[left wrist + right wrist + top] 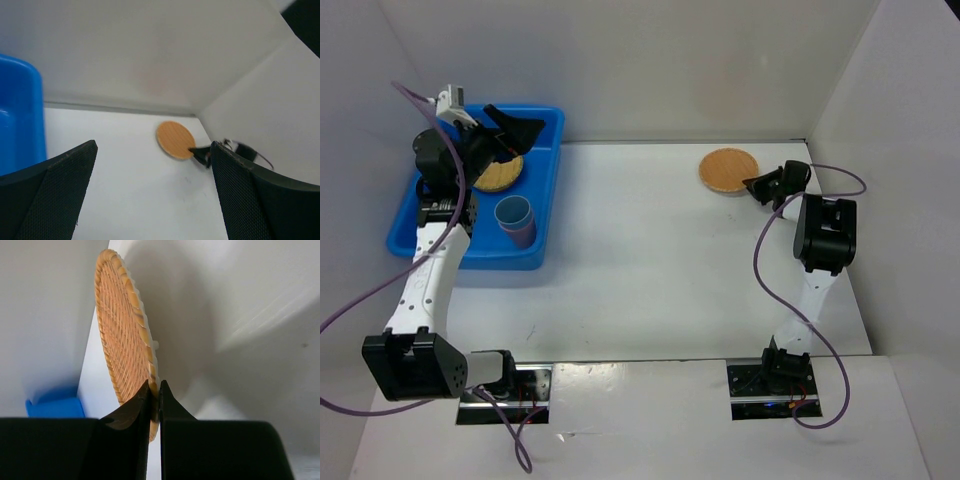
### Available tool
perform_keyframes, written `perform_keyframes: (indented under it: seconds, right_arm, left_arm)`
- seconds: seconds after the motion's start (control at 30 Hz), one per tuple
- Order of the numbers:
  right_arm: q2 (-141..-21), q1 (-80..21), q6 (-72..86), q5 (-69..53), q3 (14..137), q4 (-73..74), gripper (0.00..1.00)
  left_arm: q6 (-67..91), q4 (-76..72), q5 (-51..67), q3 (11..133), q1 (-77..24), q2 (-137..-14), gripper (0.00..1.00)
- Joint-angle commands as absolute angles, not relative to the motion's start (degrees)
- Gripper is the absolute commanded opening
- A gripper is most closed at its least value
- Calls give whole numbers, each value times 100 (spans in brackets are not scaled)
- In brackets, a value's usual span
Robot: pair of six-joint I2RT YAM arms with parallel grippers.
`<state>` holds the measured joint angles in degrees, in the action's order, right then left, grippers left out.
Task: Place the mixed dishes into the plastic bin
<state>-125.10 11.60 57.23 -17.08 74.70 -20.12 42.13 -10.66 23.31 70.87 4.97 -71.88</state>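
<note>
The step in hand is the pick-up of the last dish visible on the table: a tan bamboo disc that lies at the far right, well apart from the plastic bin at the far left. The right gripper reaches it from the near right side, and its wrist view shows the two fingers pinched together on the disc's woven rim, so the grasp looks made. The next move, as I judge it, calls for lifting the disc off the table without letting the thin rim slip, then carrying it the full width of the table to the bin, or passing it to the other arm. The left gripper hangs above the bin with its jaws spread wide and nothing between them. Inside the bin lie another woven disc towards the far end and a blue cup nearer; the left arm hides part of the bin, so I cannot tell what else is there.
</note>
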Motion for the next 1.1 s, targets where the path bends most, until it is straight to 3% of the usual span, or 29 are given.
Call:
perform_keyframes:
  seconds: [0.0, 0.13, 0.6, 1.07]
  right_arm:
    - [-12349, 1090, 5125, -2626, 7436, -1993, 3]
    - [-11920, 941, 4861, -3470, 7365, -1996, 3]
    - [-9942, 27, 4351, -4271, 7031, -1504, 3]
    - [-9553, -483, 4122, -4376, 7084, -1204, 3]
  left_arm:
    - [4079, -1266, 3574, 7470, 352, -7513, 100]
    - [3946, -792, 4971, 8050, -87, -8715, 100]
    - [4157, -1150, 5431, 8894, -1143, -11423, 100]
    - [4482, -1811, 5687, 9035, -1257, -11777, 100]
